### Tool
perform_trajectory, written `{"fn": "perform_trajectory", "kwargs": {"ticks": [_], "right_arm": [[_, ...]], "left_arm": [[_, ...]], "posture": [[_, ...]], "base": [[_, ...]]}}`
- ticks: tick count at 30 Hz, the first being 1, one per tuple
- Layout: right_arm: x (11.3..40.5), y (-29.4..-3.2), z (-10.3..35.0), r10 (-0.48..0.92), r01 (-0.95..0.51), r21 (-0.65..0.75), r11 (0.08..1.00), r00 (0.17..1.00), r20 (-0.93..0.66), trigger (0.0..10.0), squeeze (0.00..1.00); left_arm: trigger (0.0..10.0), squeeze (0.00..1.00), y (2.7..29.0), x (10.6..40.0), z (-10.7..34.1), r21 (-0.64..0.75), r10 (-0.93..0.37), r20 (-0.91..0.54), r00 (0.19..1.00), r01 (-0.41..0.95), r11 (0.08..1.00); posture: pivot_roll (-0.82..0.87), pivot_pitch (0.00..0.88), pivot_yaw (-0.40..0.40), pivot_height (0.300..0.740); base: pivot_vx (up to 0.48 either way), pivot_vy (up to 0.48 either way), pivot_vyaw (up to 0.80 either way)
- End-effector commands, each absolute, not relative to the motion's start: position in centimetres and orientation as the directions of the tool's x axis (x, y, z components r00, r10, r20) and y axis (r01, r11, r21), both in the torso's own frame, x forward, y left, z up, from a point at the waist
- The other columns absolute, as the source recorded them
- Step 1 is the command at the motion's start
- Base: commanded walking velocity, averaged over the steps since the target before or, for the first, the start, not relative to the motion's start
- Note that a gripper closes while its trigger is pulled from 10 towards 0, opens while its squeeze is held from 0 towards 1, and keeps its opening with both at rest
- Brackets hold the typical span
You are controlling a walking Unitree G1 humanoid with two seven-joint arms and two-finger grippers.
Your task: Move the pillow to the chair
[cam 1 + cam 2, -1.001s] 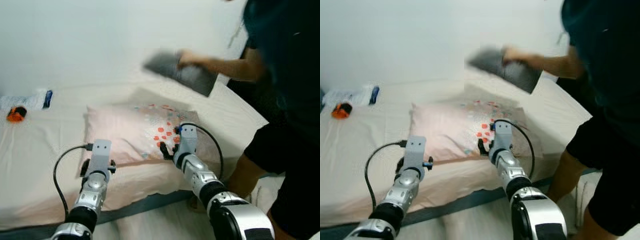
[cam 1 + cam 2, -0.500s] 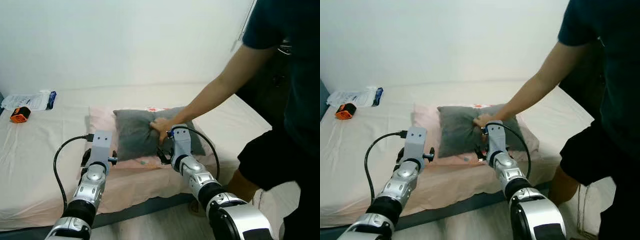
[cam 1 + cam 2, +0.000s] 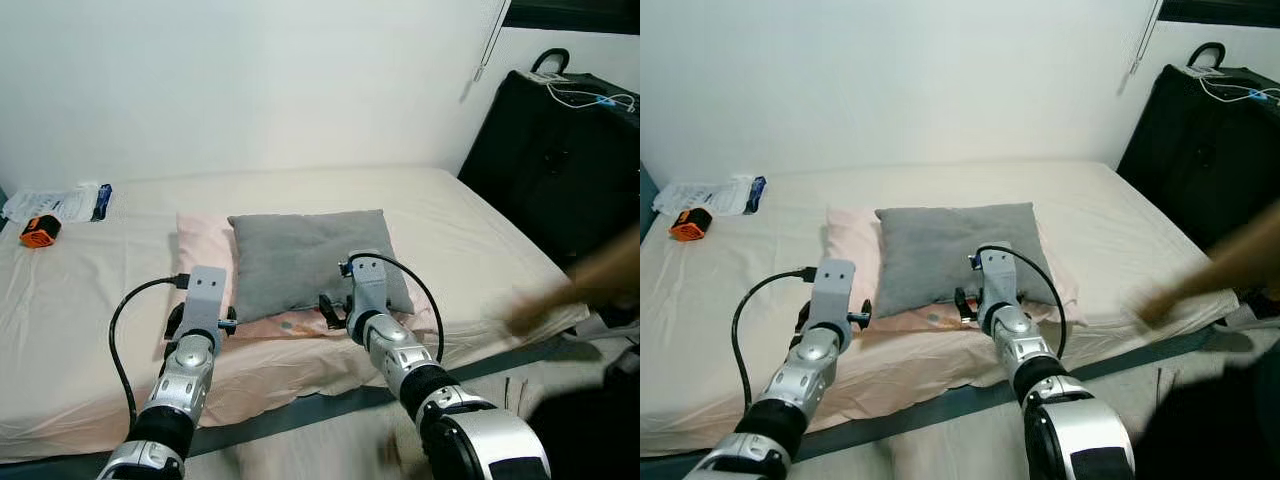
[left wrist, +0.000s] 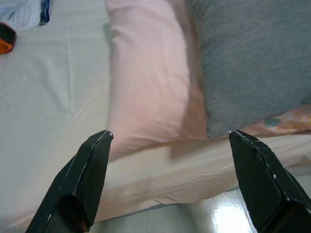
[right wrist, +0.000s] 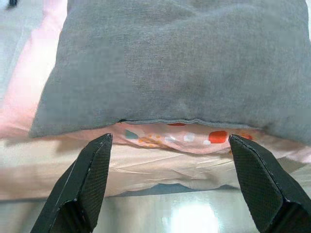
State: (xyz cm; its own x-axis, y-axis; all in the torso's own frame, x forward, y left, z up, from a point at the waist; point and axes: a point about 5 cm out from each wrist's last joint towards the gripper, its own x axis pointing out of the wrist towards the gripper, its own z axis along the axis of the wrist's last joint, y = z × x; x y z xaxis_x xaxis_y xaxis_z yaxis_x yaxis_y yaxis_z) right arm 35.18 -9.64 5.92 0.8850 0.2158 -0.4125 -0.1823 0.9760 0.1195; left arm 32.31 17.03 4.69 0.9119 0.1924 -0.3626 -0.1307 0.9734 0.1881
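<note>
Grey pillow [image 5: 184, 63] just beyond right gripper [image 5: 167, 182] — fingers spread.

Small pillow [image 3: 305, 254] atop larger pillow [image 3: 205, 262] on bed [image 3: 70, 290], suitcase [image 3: 560, 160] at right.

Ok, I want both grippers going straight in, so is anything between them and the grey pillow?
Nothing visible. The grey pillow lies on the pink pillow, with the left gripper and right gripper open before their near edges.
</note>
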Motion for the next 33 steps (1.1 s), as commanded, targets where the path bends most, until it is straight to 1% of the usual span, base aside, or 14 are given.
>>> {"fn": "perform_trajectory", "kwargs": {"ticks": [1,11,13,14,15,16,17,20,22,23,24,28,29,33], "right_arm": [[35.0,-9.8,5.5,0.216,-0.168,0.146,0.975,0.874,-0.436,10.0,0.00],[34.7,-9.9,5.2,0.225,-0.168,0.166,0.972,0.873,-0.432,10.0,0.00],[34.5,-9.9,5.0,0.222,-0.165,0.169,0.972,0.879,-0.421,10.0,0.00],[34.5,-9.9,5.0,0.222,-0.165,0.169,0.972,0.879,-0.421,10.0,0.00],[34.4,-9.9,4.9,0.225,-0.172,0.159,0.972,0.879,-0.421,10.0,0.00],[34.4,-9.9,4.9,0.225,-0.172,0.159,0.972,0.879,-0.421,10.0,0.00],[34.3,-9.8,4.8,0.227,-0.179,0.152,0.972,0.877,-0.422,10.0,0.00],[34.3,-9.6,4.8,0.236,-0.190,0.149,0.970,0.876,-0.420,10.0,0.00],[34.3,-9.6,4.8,0.238,-0.192,0.149,0.970,0.877,-0.418,10.0,0.00],[34.4,-9.6,5.1,0.231,-0.202,0.113,0.973,0.886,-0.401,10.0,0.00],[34.4,-9.6,5.1,0.231,-0.202,0.113,0.973,0.886,-0.401,10.0,0.00],[35.5,-9.9,7.1,0.223,-0.204,0.093,0.974,0.930,-0.292,10.0,0.00],[36.3,-10.2,8.5,0.234,-0.217,0.095,0.971,0.941,-0.246,10.0,0.00],[36.7,-10.6,9.0,0.251,-0.256,0.020,0.967,0.929,-0.272,10.0,0.00]], "left_arm": [[10.0,0.00,17.1,32.1,4.5,0.176,0.200,-0.365,0.909,-0.144,0.974],[10.0,0.00,17.4,31.9,4.5,0.184,0.206,-0.336,0.919,-0.150,0.971],[10.0,0.00,16.7,31.7,4.8,0.201,0.127,-0.286,0.950,-0.070,0.977],[10.0,0.00,16.7,31.7,4.8,0.201,0.127,-0.286,0.950,-0.070,0.977],[10.0,0.00,16.1,31.5,5.1,0.193,0.077,-0.251,0.965,-0.027,0.981],[10.0,0.00,16.1,31.5,5.1,0.193,0.077,-0.251,0.965,-0.027,0.981],[10.0,0.00,15.7,31.4,5.4,0.133,0.060,-0.230,0.971,-0.030,0.991],[10.0,0.00,15.0,31.4,5.9,0.081,0.016,-0.192,0.981,-0.001,0.997],[10.0,0.00,14.8,31.4,6.0,0.077,0.004,-0.183,0.983,0.011,0.997],[10.0,0.00,14.7,31.4,6.1,0.076,-0.003,-0.180,0.984,0.017,0.997],[10.0,0.00,14.7,31.4,6.1,0.076,-0.003,-0.180,0.984,0.017,0.997],[10.0,0.00,15.3,31.2,6.3,0.048,0.043,-0.178,0.983,-0.035,0.998],[10.0,0.00,16.0,31.3,6.8,0.034,0.069,-0.160,0.985,-0.065,0.997],[10.0,0.00,16.3,31.3,7.2,0.042,0.060,-0.143,0.988,-0.055,0.998]], "posture": [[0.02,0.000,-0.111,0.740],[0.01,0.000,-0.115,0.740],[0.01,0.000,-0.116,0.740],[0.01,0.000,-0.116,0.740],[0.02,0.000,-0.114,0.740],[0.02,0.000,-0.114,0.740],[0.01,0.000,-0.107,0.740],[0.01,0.000,-0.098,0.740],[0.01,0.000,-0.098,0.740],[0.01,0.000,-0.101,0.740],[0.01,0.000,-0.101,0.740],[0.03,0.000,-0.114,0.740],[0.02,0.000,-0.112,0.740],[0.02,0.000,-0.105,0.740]], "base": [[0.000,0.000,0.00],[0.000,0.000,0.00],[0.000,0.000,0.00],[0.000,0.000,0.00],[0.000,0.000,0.00],[0.000,0.000,0.00],[0.000,0.000,0.00],[0.000,0.000,0.00],[0.000,0.000,0.00],[0.000,0.000,0.00],[0.000,0.000,0.00],[0.316,0.000,0.00],[0.326,0.000,0.00],[0.327,0.000,0.00]]}}
